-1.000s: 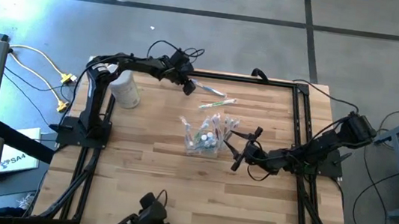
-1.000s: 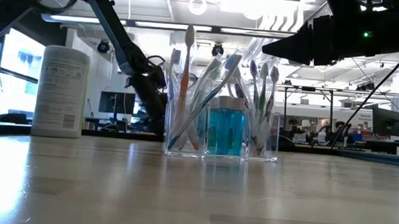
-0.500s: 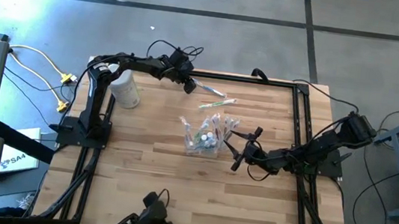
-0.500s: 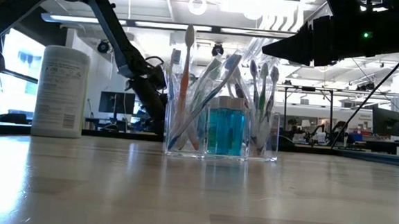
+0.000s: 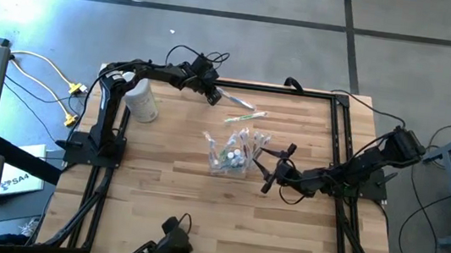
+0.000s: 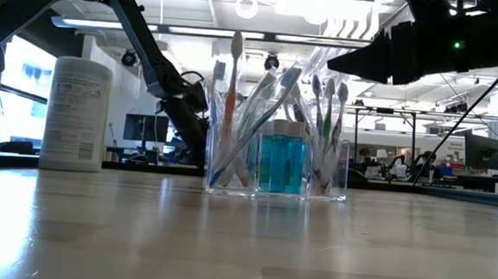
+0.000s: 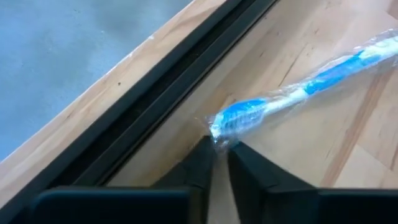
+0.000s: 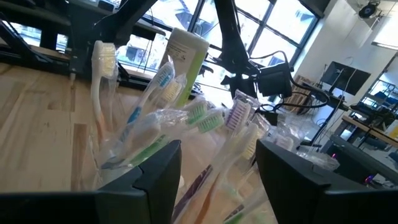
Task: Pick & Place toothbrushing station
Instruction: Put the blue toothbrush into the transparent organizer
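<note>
1. Since a second ago the left pincer at the counter's far edge has snapped nearly closed, pinching the wrapper end of a blue-and-white plastic-wrapped toothbrush.
2. So a lift looks next (my guess).
3. The clear boxy plastic holder sits mid-counter, stuffed with brushes.
4. The right pincer hovers open just beside it; a white cylindrical tub stands well apart.

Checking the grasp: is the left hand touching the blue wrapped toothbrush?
Touching. The left wrist view shows the left hand pinched on the wrapper at the blue toothbrush's bristle end.
</note>
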`<state>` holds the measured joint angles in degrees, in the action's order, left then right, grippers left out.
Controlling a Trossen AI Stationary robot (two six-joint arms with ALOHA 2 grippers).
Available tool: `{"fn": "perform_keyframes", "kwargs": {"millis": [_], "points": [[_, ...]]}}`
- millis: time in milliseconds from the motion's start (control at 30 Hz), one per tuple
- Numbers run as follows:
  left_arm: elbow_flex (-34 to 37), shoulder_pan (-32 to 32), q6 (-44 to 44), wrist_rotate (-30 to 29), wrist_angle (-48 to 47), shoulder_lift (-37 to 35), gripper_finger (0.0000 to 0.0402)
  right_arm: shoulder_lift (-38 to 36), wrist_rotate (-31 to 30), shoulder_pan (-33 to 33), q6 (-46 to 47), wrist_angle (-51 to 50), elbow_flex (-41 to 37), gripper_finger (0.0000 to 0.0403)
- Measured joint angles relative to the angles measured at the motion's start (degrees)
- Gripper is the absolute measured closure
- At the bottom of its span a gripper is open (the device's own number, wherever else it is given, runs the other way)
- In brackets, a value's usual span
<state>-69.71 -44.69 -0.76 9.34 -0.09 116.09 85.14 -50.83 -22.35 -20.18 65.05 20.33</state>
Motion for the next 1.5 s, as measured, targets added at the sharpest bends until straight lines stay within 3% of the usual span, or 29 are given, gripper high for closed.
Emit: {"fn": "perform_keyframes", "kwargs": {"millis": [100, 400, 733, 1000, 1300, 1500], "points": [[0.0, 0.0, 0.0, 0.3, -0.1, 0.0, 0.0393, 0.0, 0.0, 0.0, 1.1, -1.0, 0.0, 0.0202], [-0.1, 0.1, 0.3, 0.2, -2.2, -0.2, 0.0401, 0.0, -0.2, 0.0, 2.3, -2.0, 0.0, 0.0202], [0.0, 3.8, 1.6, -6.4, -10.1, -3.0, 0.0401, 0.0, -0.6, 0.0, 4.6, -4.5, 0.0, 0.0202], [0.2, 9.8, 3.8, -22.4, -19.3, -14.2, 0.0401, 0.0, -1.7, -0.3, 5.9, -4.9, 0.0, 0.0202], [0.1, 14.8, 4.0, -28.1, -21.0, -28.7, 0.0401, 0.0, -1.7, -1.0, 7.1, -4.9, 0.0, 0.0202], [0.1, 18.8, 5.0, -28.6, -20.6, -37.6, 0.0401, 0.0, -1.7, -1.0, 7.1, -4.9, 0.0, 0.0202]]}}
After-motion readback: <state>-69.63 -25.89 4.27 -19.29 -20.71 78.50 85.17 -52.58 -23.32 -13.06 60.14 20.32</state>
